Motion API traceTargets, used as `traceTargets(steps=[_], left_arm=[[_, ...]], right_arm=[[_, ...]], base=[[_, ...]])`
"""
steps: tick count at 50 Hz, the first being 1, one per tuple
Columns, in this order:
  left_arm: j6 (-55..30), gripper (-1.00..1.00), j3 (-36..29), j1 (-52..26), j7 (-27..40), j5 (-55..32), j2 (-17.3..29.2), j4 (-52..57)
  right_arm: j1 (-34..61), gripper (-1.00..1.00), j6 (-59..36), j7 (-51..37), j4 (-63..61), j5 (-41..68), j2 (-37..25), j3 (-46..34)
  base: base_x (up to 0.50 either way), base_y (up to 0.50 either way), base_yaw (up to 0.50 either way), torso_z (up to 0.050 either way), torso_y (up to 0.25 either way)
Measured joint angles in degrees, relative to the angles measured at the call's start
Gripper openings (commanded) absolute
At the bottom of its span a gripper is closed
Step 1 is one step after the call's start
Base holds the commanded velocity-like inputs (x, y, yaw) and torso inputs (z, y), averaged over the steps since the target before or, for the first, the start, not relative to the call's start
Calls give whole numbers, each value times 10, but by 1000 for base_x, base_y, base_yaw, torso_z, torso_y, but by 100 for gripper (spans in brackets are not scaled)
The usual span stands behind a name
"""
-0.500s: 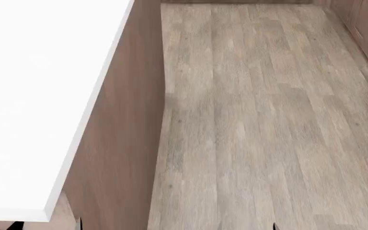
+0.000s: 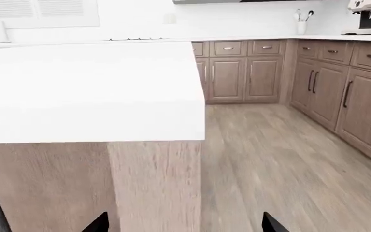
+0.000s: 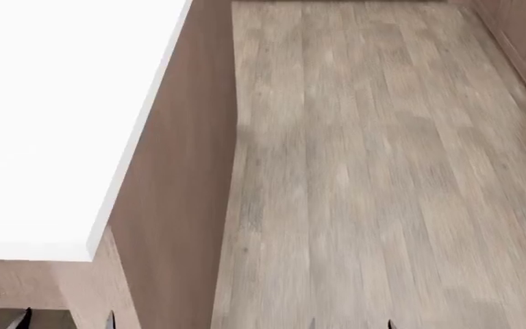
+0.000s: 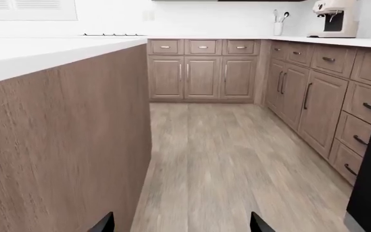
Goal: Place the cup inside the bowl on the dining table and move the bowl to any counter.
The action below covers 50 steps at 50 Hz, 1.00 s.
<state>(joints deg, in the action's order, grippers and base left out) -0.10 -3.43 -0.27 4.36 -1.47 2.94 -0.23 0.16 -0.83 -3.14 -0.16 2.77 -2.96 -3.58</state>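
— White top point(image 3: 53, 123) and wood floor point(image 3: 364, 171) only; the cup and the bowl were in no view.
— What had changed?
— The top's near corner sat higher in the head view than half a second before; probably the base had moved.
— The pincers?
— Left gripper point(image 2: 185, 224) and right gripper point(image 4: 180, 223) spread wide, holding nothing. Finding the cup remained.

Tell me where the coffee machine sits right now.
The coffee machine stands on the far counter above the wooden cabinets, in the room's back corner, just beside a white utensil holder; the left wrist view shows it too.
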Motion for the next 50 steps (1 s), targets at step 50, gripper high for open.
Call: traceTargets(steps=[50], left_arm=[[-4,100,-41,-3,54,-17,34,3]], right_arm=[[3,100,-1,-36,-2,28,-36,-45]], base=[[-291,418,0,0,0]])
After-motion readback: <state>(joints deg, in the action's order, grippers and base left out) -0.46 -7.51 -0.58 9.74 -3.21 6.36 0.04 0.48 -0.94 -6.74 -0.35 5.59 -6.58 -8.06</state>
